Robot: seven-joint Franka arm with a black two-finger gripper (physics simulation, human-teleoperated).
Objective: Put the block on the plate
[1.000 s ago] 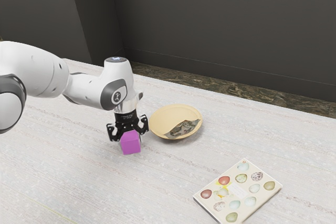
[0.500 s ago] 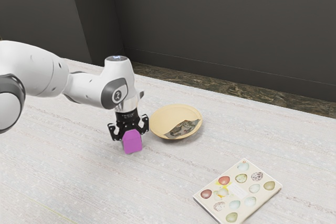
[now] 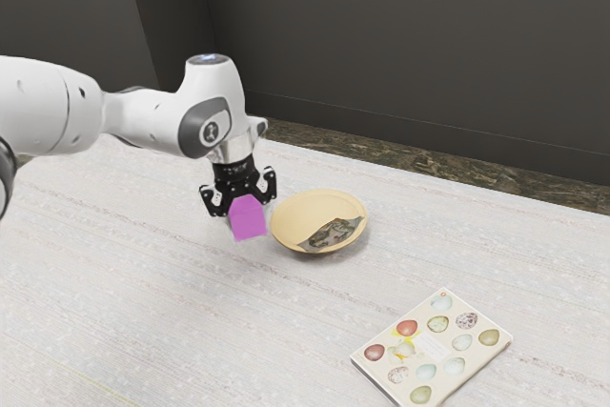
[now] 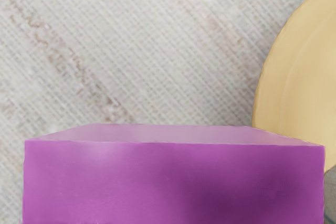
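My black gripper is shut on the magenta block, holding it off the table just to the plate's side, on the exterior view's left. The round yellow plate, with a dark patterned patch on it, rests on the table. In the wrist view the block looms large close under my hand, and part of the plate appears beyond one end of it.
A flat booklet with pictures of coloured eggs lies on the pale table toward the exterior view's lower right. A dark wall stands behind the table.
The block has risen from the table along with my gripper. Arm and hand have moved up, while plate and booklet stay where they were.
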